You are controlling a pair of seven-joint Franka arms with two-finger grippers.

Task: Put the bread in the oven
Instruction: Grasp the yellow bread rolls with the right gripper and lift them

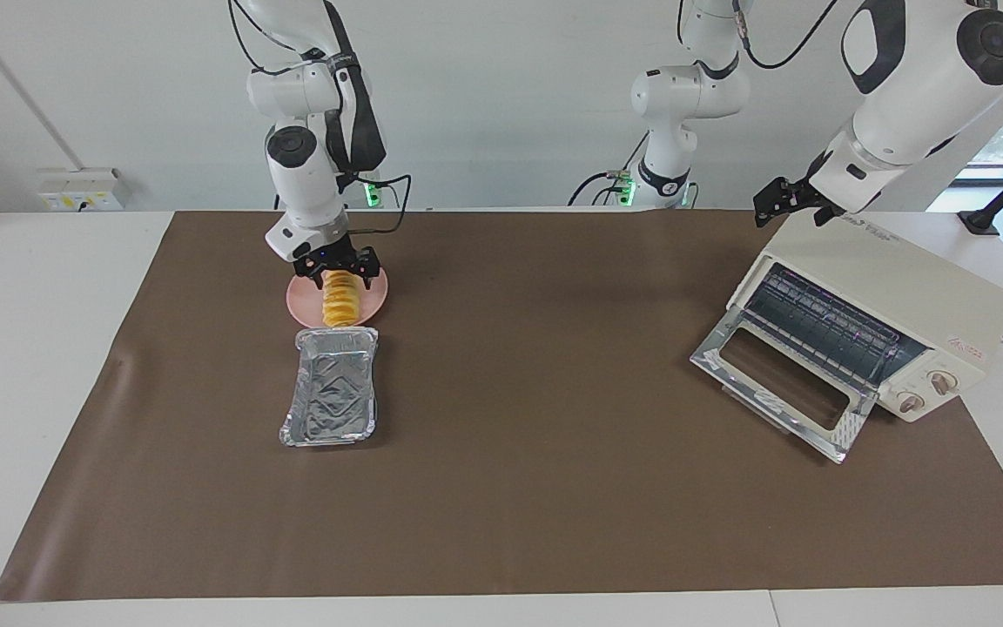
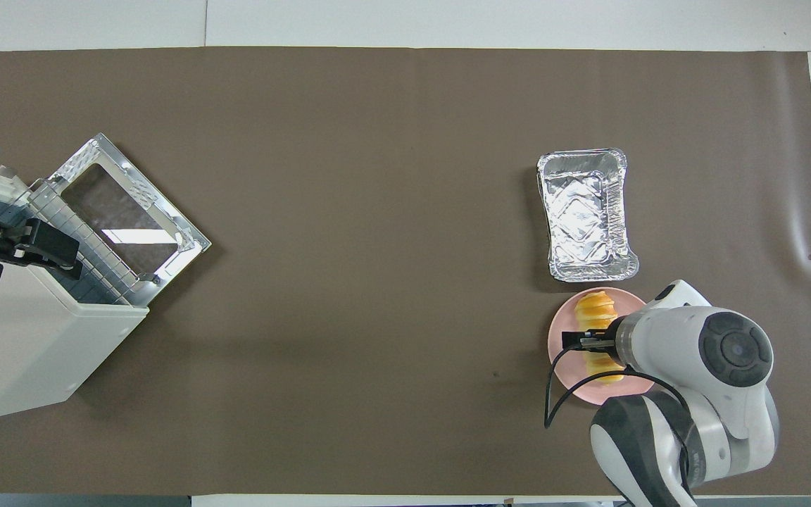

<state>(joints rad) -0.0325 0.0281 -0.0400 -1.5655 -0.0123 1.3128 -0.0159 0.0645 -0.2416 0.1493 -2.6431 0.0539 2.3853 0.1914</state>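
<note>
Two fixed cameras cover the table (image 1: 501, 522). The facing view looks from high across it toward the robots, whose bases stand along the top of the frame against a white wall; it is set well back and takes in the whole brown mat (image 1: 554, 505). The overhead view looks steeply down from the robots' end and sits closer. Both show the mat, the oven (image 1: 893, 305) and the plate (image 2: 641, 331), half a turn apart.
</note>
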